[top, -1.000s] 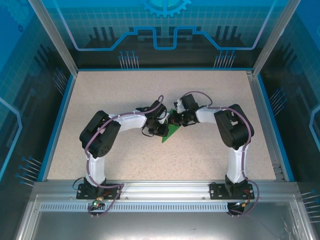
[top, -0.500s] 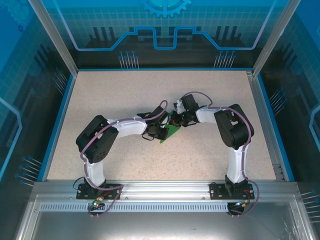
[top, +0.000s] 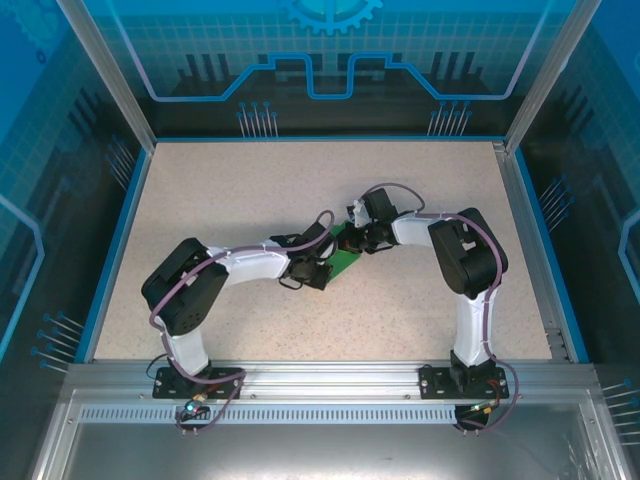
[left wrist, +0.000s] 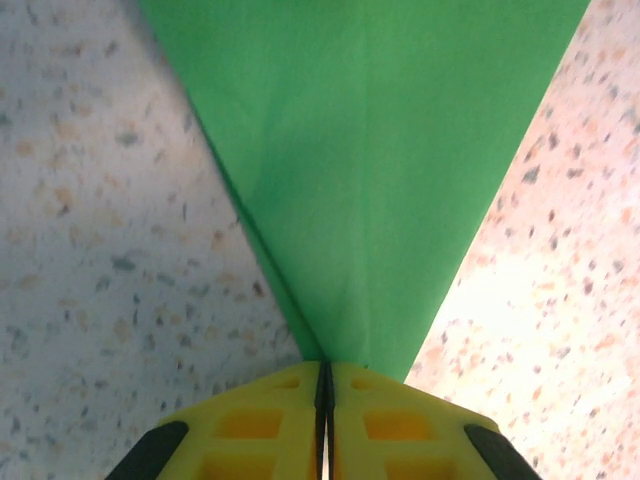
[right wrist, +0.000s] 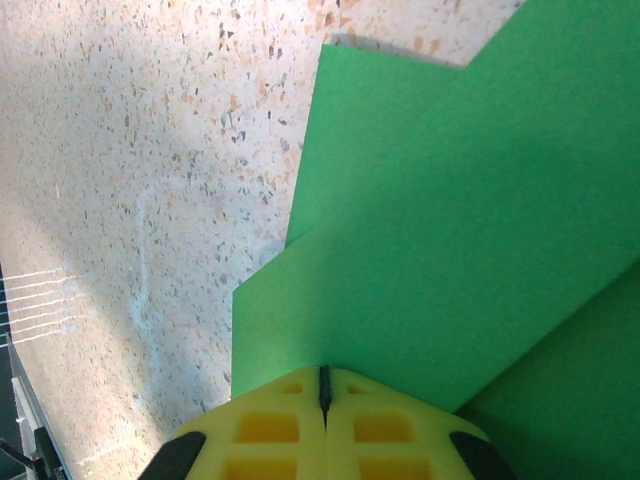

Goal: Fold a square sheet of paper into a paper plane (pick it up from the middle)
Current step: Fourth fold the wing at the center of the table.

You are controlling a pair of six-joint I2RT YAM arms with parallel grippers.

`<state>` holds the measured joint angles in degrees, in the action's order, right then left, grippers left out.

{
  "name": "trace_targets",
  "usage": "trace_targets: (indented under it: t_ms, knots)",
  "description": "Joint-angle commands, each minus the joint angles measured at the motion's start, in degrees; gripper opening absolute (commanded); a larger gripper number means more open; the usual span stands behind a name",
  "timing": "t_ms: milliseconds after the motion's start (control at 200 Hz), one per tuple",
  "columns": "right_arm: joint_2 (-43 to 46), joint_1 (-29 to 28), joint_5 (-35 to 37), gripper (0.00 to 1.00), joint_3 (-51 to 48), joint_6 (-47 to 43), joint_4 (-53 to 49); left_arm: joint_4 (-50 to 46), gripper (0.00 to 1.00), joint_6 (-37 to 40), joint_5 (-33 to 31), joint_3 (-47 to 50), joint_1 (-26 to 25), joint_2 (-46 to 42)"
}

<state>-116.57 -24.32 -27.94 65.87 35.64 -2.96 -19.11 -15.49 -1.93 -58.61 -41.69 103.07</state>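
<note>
I see the sheet of paper [top: 345,262] lying in the middle of the table [top: 250,190], between my two arms. It is green and it is not a flat square. In the left wrist view the sheet of paper [left wrist: 370,150] narrows down to a sharp point, so I think some folds are already made. In the right wrist view the sheet of paper [right wrist: 440,250] lies in layers, one flap on top of another, with stepped edges. That tells me the job is partly done.

It does not look like a plane yet. I see no wings and no neat narrow wedge. I think more folds are left, and the creases need pressing flat.

My left gripper [left wrist: 325,365] has its yellow fingers pressed together, and the point of the paper runs right in between them. It is pinching that tip. From above, the left gripper [top: 322,272] sits at the near corner of the paper.

My right gripper [right wrist: 323,370] is pressed together too, with its tips right on a flap's edge. I cannot tell if it pinches the flap or just pushes on it. From above, the right gripper [top: 350,240] is at the far side.

I find no words to read anywhere. The paper is plain. The back wall has only blue lines and a gear shape.
</note>
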Motion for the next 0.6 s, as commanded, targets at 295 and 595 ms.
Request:
trace_targets:
  t_ms: [295, 595]
  knots:
    - [-2.73, 1.5, 3.84, 0.03, -0.39, -2.06, -3.82, -7.25, 0.11, -1.61, -0.17, 4.64, -0.97, -2.55]
    - [-1.93, 1.29, 2.35, 0.02, -0.3, -2.25, -3.74, -5.78, 0.18, -5.65, 6.51, 2.33, 0.73, -8.39]
